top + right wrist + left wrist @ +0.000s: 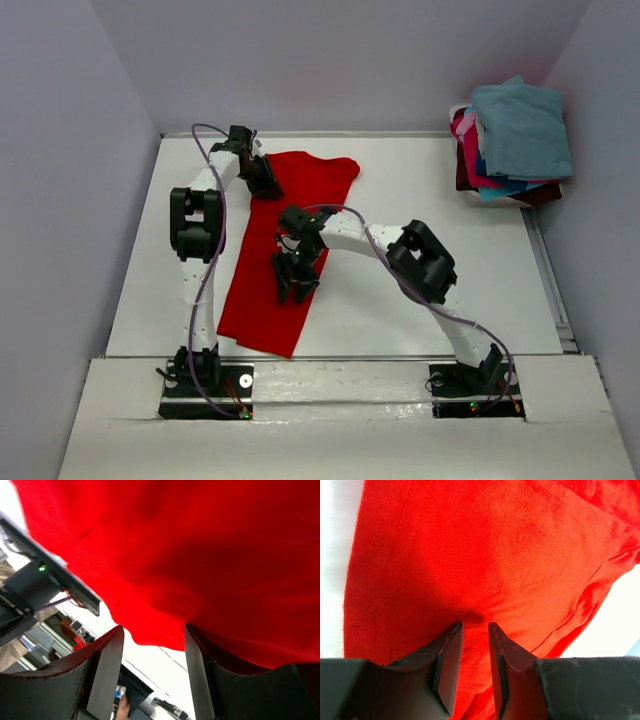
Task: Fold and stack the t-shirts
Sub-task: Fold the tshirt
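Note:
A bright red t-shirt (255, 290) lies as a long folded strip on the white table (420, 300), running from the far middle toward the near left. My left gripper (262, 182) is at the shirt's far left part. In the left wrist view its jaws (475, 625) stand close together with red cloth (485, 555) lying flat beneath them. My right gripper (295, 288) sits at the strip's right edge, lower down. It is open (154, 627), and the red cloth's edge (165, 580) hangs just past its fingertips.
A pile of folded t-shirts sits at the far right corner: teal-blue (520, 125) on top, then pink (468, 150), blue (500, 188) and dark maroon (540, 195) below. Grey walls close in the table on three sides. Both arm bases are at the near edge.

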